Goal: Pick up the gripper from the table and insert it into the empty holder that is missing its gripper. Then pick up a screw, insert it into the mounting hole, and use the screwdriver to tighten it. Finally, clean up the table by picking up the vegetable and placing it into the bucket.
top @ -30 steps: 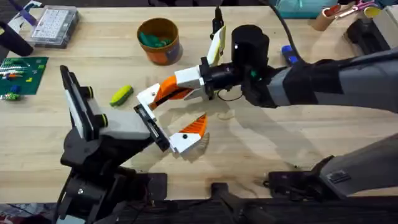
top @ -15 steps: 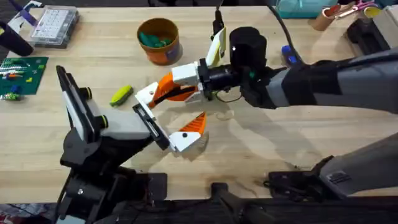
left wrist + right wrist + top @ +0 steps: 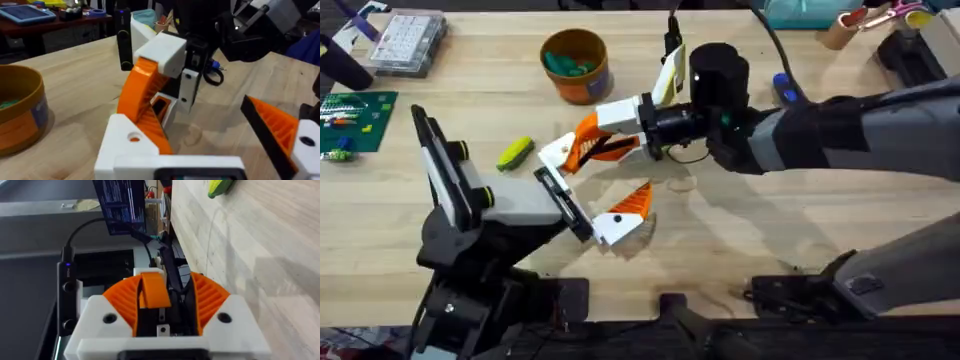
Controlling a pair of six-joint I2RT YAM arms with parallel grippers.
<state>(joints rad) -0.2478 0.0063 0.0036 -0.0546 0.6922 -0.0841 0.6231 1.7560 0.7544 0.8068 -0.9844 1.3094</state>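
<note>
Nearest the front edge of the bench (image 3: pixel 840 230), the white-bodied robot hand lies tilted with its black holder (image 3: pixel 566 205) facing the middle; one orange finger already sits at the holder's near end, and the far slot holds one too. The right gripper (image 3: pixel 582 152) hangs just above that far end, its fingers (image 3: pixel 207 300) opening around the gripper (image 3: pixel 560 152), whose white base points down toward the crossbar. From the left wrist view the part's base (image 3: pixel 131 145) is in the slot of the mount. The left gripper's own fingers can be made out.

To seat it well, the arm should probably keep the base square to the slot and press straight along it.

Room is tight on the left: the vegetable (image 3: pixel 515 152) lies just beside the holder. Farther back, the bucket (image 3: pixel 575 65) stands near the far edge, well apart. The bench to the right is open.
</note>
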